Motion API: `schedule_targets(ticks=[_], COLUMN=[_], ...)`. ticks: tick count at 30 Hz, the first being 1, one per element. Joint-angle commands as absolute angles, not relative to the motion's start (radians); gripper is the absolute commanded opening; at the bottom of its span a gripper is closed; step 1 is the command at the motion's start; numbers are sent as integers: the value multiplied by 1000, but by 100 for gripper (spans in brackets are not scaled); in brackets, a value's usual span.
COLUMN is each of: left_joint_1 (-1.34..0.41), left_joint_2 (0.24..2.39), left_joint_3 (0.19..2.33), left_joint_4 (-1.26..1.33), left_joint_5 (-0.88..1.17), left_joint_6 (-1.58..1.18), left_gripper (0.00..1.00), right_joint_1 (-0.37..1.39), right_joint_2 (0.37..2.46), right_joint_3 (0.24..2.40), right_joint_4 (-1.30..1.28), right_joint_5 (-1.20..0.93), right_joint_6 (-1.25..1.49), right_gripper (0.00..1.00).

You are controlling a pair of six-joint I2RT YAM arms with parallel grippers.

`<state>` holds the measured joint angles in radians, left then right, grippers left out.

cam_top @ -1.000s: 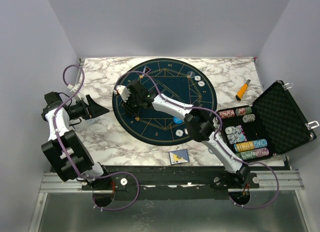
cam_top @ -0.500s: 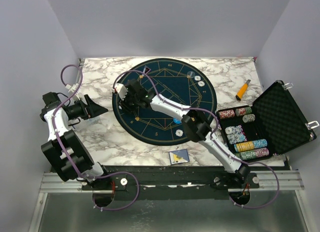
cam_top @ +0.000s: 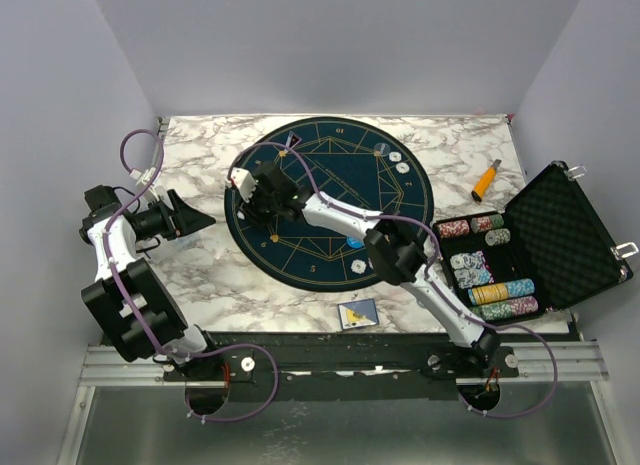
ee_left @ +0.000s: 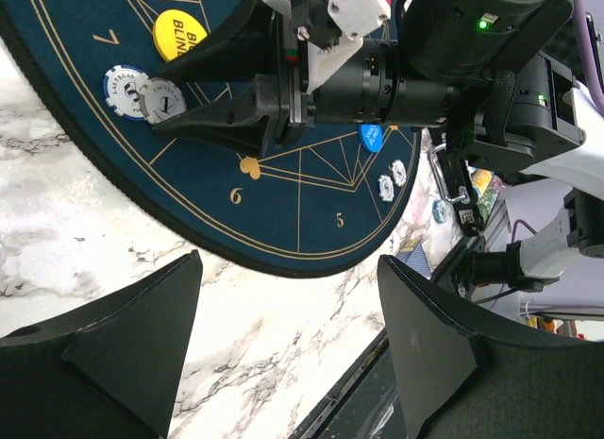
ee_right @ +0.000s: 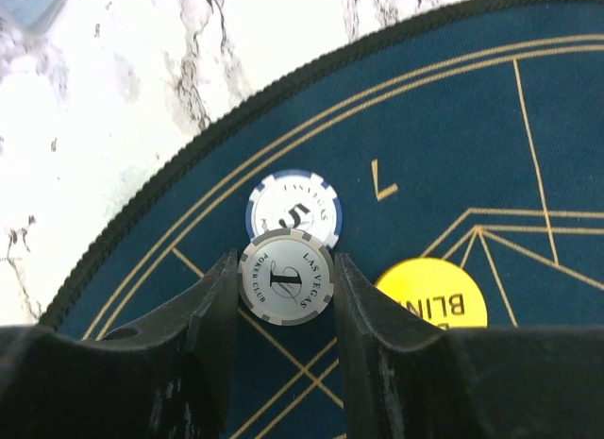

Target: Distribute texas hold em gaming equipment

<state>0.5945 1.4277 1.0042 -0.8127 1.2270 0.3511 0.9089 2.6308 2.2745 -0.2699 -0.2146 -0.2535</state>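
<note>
My right gripper (ee_right: 284,265) is shut on a grey-edged poker chip (ee_right: 286,277) marked 1, held flat just over the round dark blue mat (ee_right: 453,127). A blue-edged chip (ee_right: 294,205) marked 5 lies on the mat just beyond it, partly under the grey one. A yellow button disc (ee_right: 434,290) lies to the right. In the top view the right gripper (cam_top: 262,193) is over the mat's left part. My left gripper (cam_top: 200,218) stands open and empty over the marble, left of the mat. A blue button (cam_top: 355,242) and white chips (cam_top: 399,162) lie elsewhere on the mat.
An open black case (cam_top: 560,235) with rows of chip stacks (cam_top: 490,275) sits at the right. An orange-handled tool (cam_top: 486,179) lies behind it. A blue-backed card (cam_top: 358,313) lies at the near table edge. The right arm (ee_left: 444,71) crosses the left wrist view.
The right gripper, still holding the grey chip, has shifted slightly toward the mat's far left. The left arm has stayed still.
</note>
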Motion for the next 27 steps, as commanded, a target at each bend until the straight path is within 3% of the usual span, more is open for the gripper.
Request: schedule_targets(ticks=[1,5,8,20,27], left_joint_1=[605,605,605,582,453], left_joint_2=[1426,1427,1424,1378,1322], left_joint_3=[1023,1019,1014,999,977], left_joint_4=[-825,-825,-826,-830,-828], left_joint_5=[1273,1267,1264,1229,1083], left_joint_6=[370,375,383,404,439], left_gripper=[77,77,77,77,77], right_joint_1=[914,916,916,914,821], right_joint_2=[2573,2564,2551,2203,1933], right_joint_3=[2162,2167,2181,2029,1715], right_joint_4=[-291,-308,-326,-455,-549], right_joint_5=[-175,-180,-189,-336,-326], right_joint_6=[-277,-276,-270,-289,-320], right_gripper=[42,62,67,68,67])
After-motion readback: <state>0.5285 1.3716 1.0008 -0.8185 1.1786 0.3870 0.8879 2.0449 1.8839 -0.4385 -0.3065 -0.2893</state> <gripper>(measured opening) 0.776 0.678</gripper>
